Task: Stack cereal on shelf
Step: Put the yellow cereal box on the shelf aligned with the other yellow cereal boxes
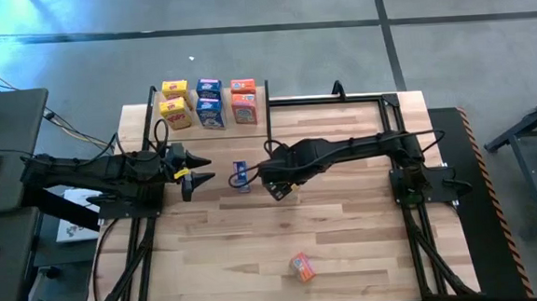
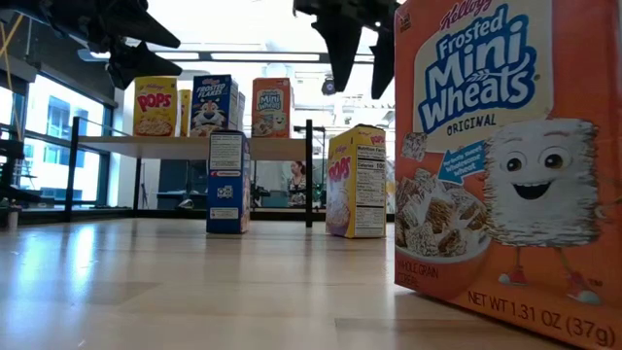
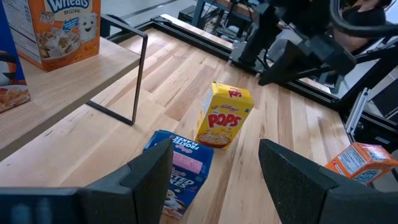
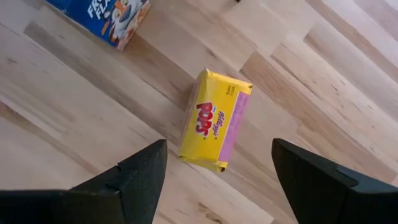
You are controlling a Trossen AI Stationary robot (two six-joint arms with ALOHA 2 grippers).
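Observation:
Six cereal boxes stand on the shelf (image 1: 153,117) at the table's far left: yellow (image 1: 175,105), blue (image 1: 209,102) and orange (image 1: 243,100) pairs. On the table, a blue box (image 1: 241,175) and a yellow box (image 2: 355,182) stand upright. An orange box (image 1: 301,267) stands near the near edge. My right gripper (image 4: 217,180) is open and hovers above the yellow box (image 4: 214,119), whose top faces it. The right arm hides that box in the high view. My left gripper (image 1: 206,171) is open, raised left of the blue box (image 3: 180,168).
Black metal frame rails (image 1: 340,98) run along the table's far and right sides. The shelf's thin black post (image 3: 140,78) stands near the blue and yellow boxes. Bare wood (image 1: 228,246) lies between the central boxes and the near edge.

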